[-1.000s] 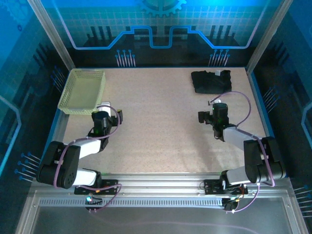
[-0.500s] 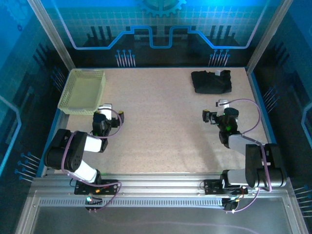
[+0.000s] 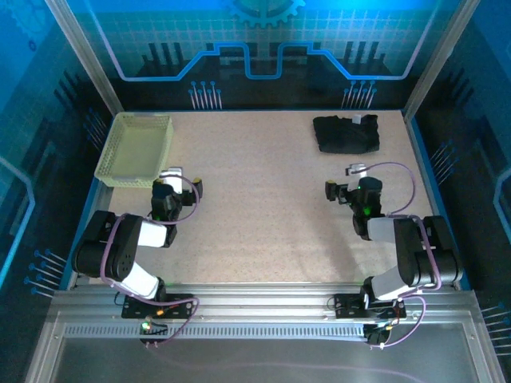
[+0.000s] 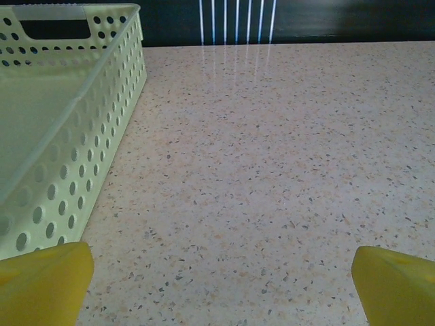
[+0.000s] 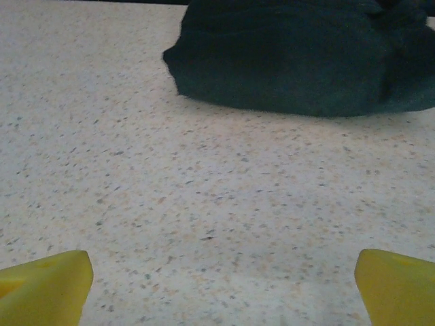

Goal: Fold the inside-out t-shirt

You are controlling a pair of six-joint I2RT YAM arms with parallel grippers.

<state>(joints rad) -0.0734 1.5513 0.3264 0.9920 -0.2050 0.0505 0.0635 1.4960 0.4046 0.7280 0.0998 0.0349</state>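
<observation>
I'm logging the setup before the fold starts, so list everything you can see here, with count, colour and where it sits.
t-shirt: one, black, bunched at the table's far right
tag: one, white, on the t-shirt's far edge
basket: one, pale yellow-green, perforated, far left of the table
table: one, speckled beige, under everything
left gripper: one, yellow fingertips, open, near the basket's near right corner
right gripper: one, yellow fingertips, open, short of the t-shirt, holding nothing

A speckled beige table [image 3: 263, 191] carries a bundled black t-shirt [image 3: 345, 132] at far right and a pale yellow-green mesh basket [image 3: 136, 148] at far left.
</observation>
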